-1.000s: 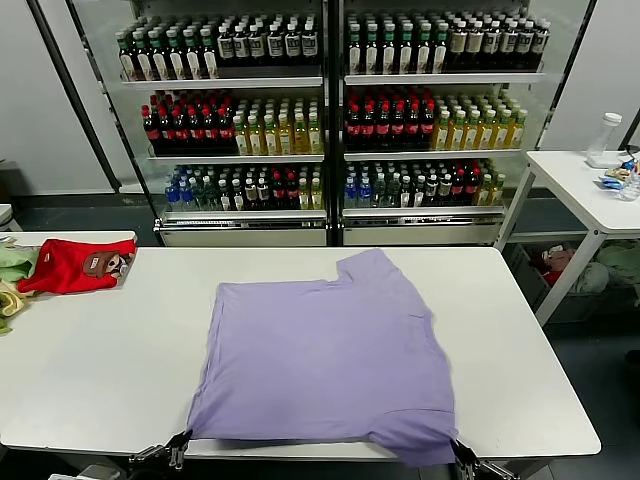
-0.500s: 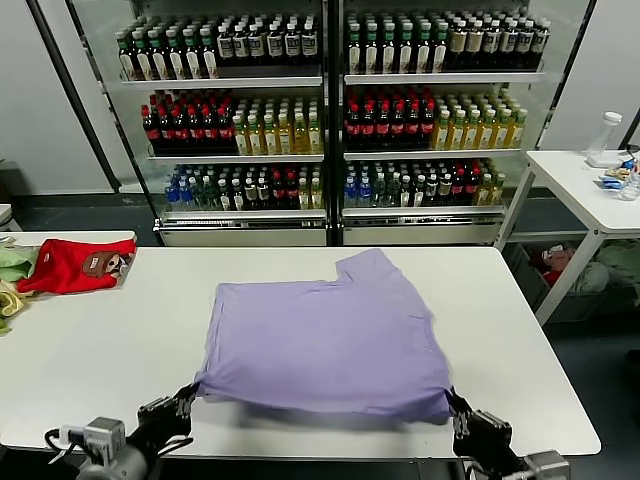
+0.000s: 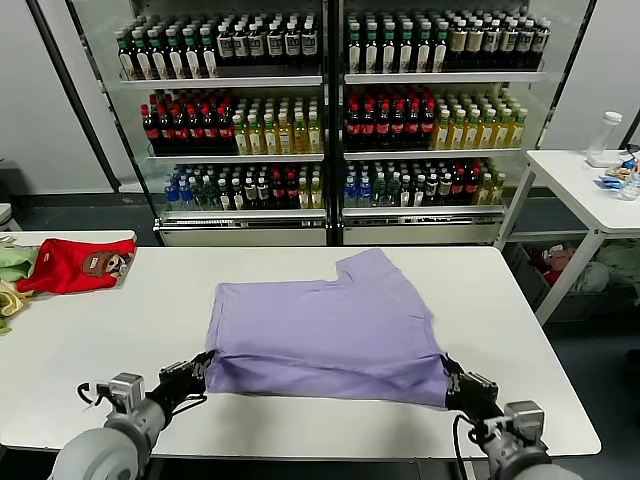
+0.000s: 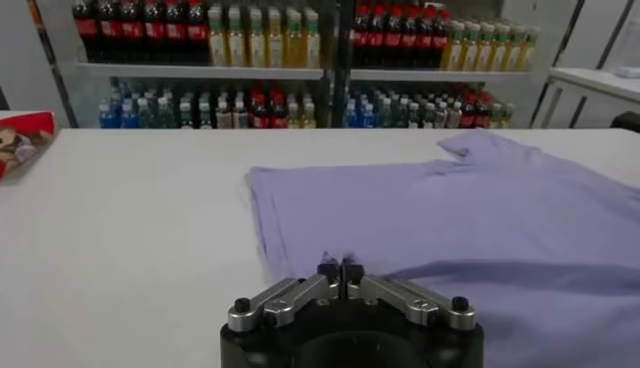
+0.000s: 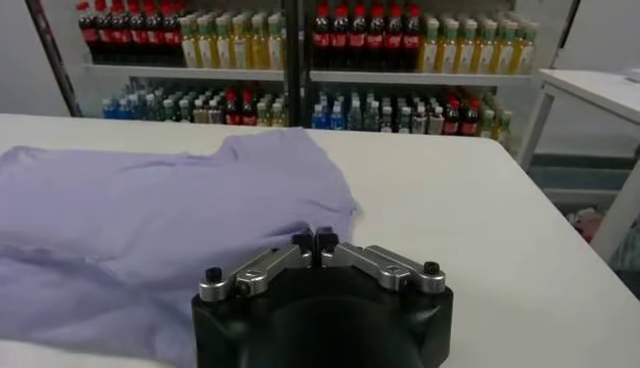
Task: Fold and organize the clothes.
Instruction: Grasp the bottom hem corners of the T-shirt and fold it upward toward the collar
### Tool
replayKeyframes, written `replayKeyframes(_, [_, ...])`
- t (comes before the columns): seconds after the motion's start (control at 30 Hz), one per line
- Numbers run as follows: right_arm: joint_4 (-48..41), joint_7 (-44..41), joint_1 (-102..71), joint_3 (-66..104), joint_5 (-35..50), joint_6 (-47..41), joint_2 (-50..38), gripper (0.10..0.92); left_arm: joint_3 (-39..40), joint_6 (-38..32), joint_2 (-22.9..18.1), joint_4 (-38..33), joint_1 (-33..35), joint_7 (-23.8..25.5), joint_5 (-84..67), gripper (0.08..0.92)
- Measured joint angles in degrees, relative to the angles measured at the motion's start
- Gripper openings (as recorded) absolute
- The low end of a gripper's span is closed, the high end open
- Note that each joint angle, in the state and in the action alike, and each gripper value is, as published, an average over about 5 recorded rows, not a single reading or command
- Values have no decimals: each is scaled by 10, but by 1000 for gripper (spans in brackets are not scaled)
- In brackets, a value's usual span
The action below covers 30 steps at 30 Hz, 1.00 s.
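- White desk (image 3: 90, 370) in front of glass-door drink coolers (image 3: 330, 120), seen from the robot's head.
- Nearest: left claw (image 3: 203, 362) pinching the near left corner of the lavender T-shirt (image 3: 330, 325); in its wrist view the fingertips (image 4: 328, 268) meet on the cloth.
- Right claw (image 3: 449, 377) pressed together on the near right corner, hem lifted off the desk.
- T-shirt lies mid-desk, one sleeve pointing toward the coolers.
- Far left: red garment (image 3: 72, 264) beside green and yellow cloths (image 3: 10, 280).
- Far right: second white table (image 3: 585, 185).
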Motion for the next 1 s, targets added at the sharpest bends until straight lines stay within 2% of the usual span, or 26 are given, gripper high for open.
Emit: replayKeyframes(1.0, [-114,7,138,-62,-20,-7,24,118,29,-1,-19,99,-99,55,11,88])
